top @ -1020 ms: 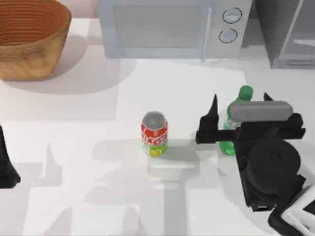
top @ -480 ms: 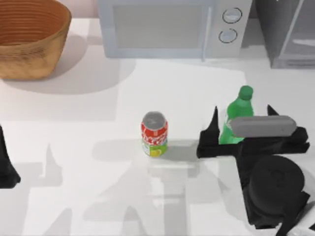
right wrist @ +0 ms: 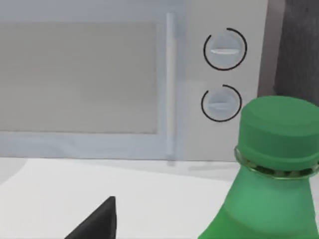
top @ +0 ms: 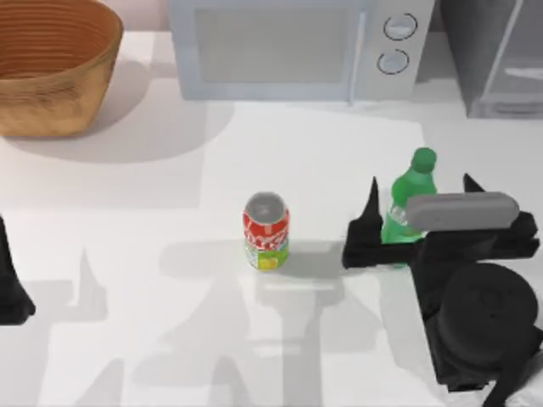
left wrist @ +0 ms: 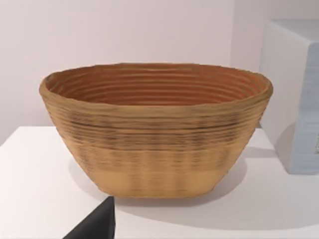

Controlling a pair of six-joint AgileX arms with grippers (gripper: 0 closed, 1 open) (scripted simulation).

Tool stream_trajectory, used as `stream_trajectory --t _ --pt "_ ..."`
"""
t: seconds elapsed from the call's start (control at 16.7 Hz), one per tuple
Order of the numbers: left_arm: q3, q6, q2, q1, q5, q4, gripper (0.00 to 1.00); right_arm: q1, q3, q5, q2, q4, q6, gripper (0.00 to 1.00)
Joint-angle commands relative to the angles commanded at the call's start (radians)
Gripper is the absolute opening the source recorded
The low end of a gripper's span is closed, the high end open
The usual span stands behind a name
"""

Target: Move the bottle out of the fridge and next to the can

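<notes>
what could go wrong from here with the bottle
The bottle stands on the table to the right of the can, with the right gripper open around its lower part. It is tall and narrow, so a finger brushing it on withdrawal might tip it, possibly toward the can.

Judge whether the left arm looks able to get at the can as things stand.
Probably yes. The can stands alone mid-table with bare table between it and the left arm, parked at the table's left edge. The bottle and the right gripper are on the can's far side, out of the way.
</notes>
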Motion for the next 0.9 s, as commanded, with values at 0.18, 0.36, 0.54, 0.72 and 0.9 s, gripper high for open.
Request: stream_trajectory --t 0.18,0.36,0.54,0.72,0.9 --pt "0.0 0.0 0.0 0.0 0.0 0.0 1.0 -0.043 -0.017 -0.09 -0.154 -0.103 -0.005 1.0" --pt "0.0 0.0 0.0 0.0 0.0 0.0 1.0 -0.121 -0.054 -0.208 -0.371 -0.258 -0.012 1.0" --pt "0.0 0.0 0.0 0.0 0.0 0.0 1.0 -0.236 -0.111 -0.332 -0.62 -0.455 -0.019 1.0" --pt "0.0 0.0 0.0 0.0 0.0 0.0 1.0 -0.373 -0.176 -0.454 -0.885 -0.674 -0.026 1.0" --pt "0.0 0.0 0.0 0.0 0.0 0.0 1.0 -0.511 -0.238 -0.567 -1.151 -0.894 -0.034 1.0"
